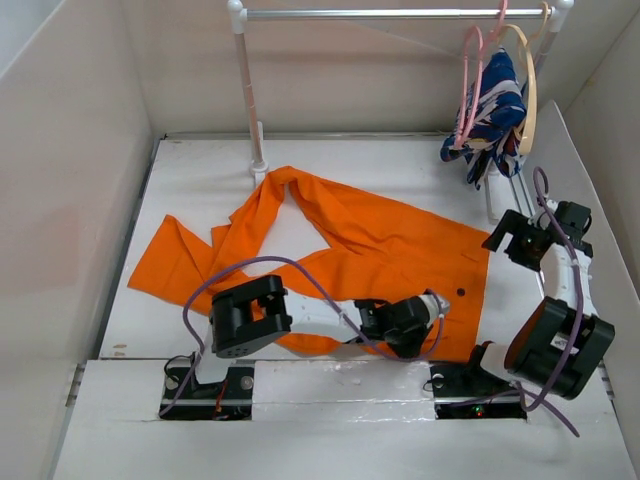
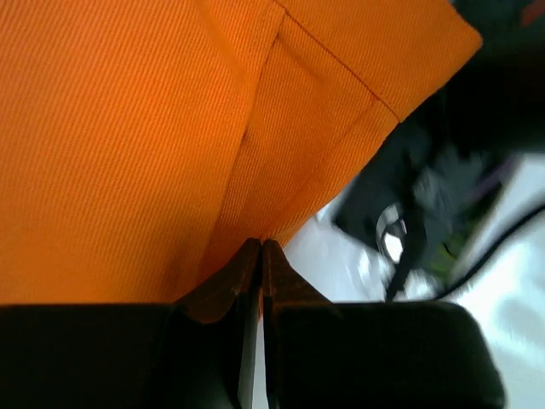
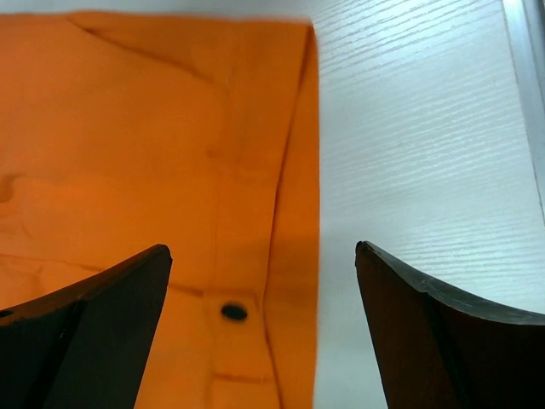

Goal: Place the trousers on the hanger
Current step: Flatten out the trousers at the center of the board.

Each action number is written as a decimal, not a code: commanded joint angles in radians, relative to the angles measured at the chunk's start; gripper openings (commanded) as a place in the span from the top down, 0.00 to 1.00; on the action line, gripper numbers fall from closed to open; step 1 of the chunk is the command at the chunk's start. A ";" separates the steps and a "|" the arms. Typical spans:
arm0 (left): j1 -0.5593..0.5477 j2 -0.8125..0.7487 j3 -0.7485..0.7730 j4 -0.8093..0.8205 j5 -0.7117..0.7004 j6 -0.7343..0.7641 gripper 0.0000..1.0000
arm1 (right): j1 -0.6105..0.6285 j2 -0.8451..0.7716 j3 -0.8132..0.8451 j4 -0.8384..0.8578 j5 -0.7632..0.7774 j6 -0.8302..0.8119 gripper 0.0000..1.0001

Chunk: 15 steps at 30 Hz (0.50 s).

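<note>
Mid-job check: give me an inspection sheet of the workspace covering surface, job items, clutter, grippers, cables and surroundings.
Surface: white table, no spills seen.
Job's things: orange trousers lie spread out, legs toward the left; pink hanger hangs on the rail, bare.
Clutter: patterned garment on a tan hanger, same rail.
Grippers: left gripper shut on the trousers' near edge; right gripper open above the waistband edge by the button.
Cables: purple cable loops over the trousers; another runs along the right arm.
Surroundings: plain walls.

Plain orange trousers [image 1: 400, 240], pink hanger [image 1: 470, 60], blue-and-white patterned garment [image 1: 497, 105], tan hanger [image 1: 529, 95].
</note>
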 commanded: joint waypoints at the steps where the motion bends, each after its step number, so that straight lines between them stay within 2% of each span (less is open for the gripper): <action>1: -0.056 -0.113 -0.096 0.080 0.116 -0.041 1.00 | -0.009 0.037 0.027 0.075 -0.067 -0.041 0.06; 5: -0.067 -0.098 -0.093 0.092 0.136 -0.064 1.00 | -0.009 0.083 -0.041 0.118 -0.012 -0.016 0.06; 7: -0.067 -0.092 -0.084 0.101 0.134 -0.072 1.00 | -0.019 0.087 -0.105 0.220 -0.048 -0.015 0.07; 12: -0.067 -0.084 -0.056 0.103 0.137 -0.072 1.00 | -0.019 0.223 -0.099 0.253 0.016 0.068 0.07; 15: -0.067 -0.090 -0.064 0.115 0.146 -0.078 1.00 | -0.019 0.326 -0.084 0.274 -0.007 0.097 0.14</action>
